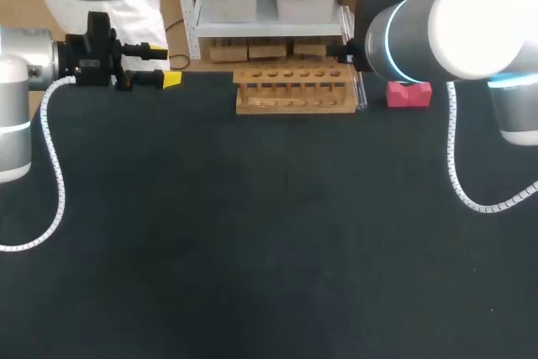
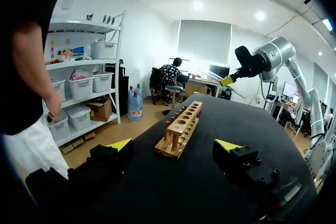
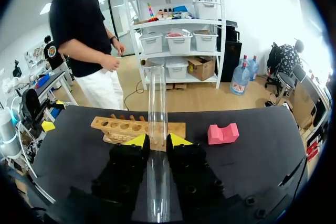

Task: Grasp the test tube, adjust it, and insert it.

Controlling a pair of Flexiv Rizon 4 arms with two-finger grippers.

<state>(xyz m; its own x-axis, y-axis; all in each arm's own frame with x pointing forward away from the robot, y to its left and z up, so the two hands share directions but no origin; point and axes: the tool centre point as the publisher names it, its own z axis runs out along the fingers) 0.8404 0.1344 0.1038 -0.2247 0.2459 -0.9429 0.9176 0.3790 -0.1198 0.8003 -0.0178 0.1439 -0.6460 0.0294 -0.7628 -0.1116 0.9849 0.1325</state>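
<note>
Rack (image 1: 295,90) at table's (image 1: 252,250) far edge, block (image 1: 408,93) to its right.

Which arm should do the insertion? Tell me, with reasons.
Right. The right gripper is shut on the test tube, with the rack just ahead; the left gripper is open and empty.

Count: one test tube (image 3: 157,98), one wooden rack (image 1: 294,90), one pink block (image 1: 408,94). Two tools: left tool (image 2: 174,146), right tool (image 3: 157,141).

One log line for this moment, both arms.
right gripper shut on test tube | left gripper open, empty | wooden rack empty | insertion not done
</note>
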